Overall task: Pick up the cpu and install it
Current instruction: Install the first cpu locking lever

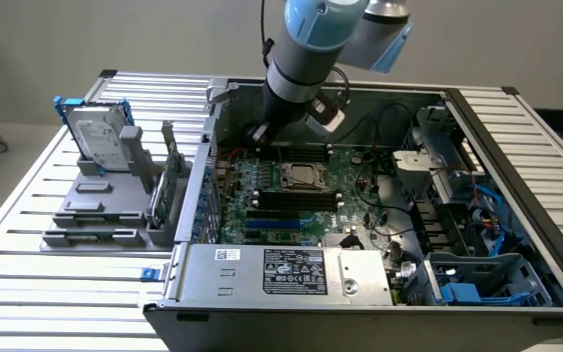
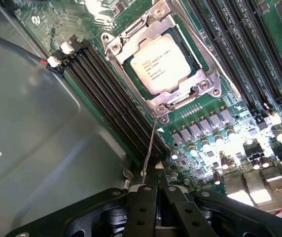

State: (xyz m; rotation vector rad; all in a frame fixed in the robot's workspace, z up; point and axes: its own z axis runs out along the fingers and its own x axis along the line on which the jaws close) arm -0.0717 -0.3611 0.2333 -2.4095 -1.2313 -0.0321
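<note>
The cpu, a small square chip with a pale silvery top and printed text, lies flat inside the metal-framed socket on the green motherboard. In the exterior view the cpu sits mid-board in the open computer case. My gripper is shut, its black fingers pressed together a short way from the socket's corner, with no chip between them. A thin wire lever runs from that corner down to just beside the fingertips; whether they touch it I cannot tell. The arm reaches down at the board's far side, with the gripper low by the case wall.
Black memory slots flank the socket. A silver hard drive with a blue frame stands in a grey holder at the exterior view's left. The power supply box fills the case's near side. A blue drive cage and cables crowd the right.
</note>
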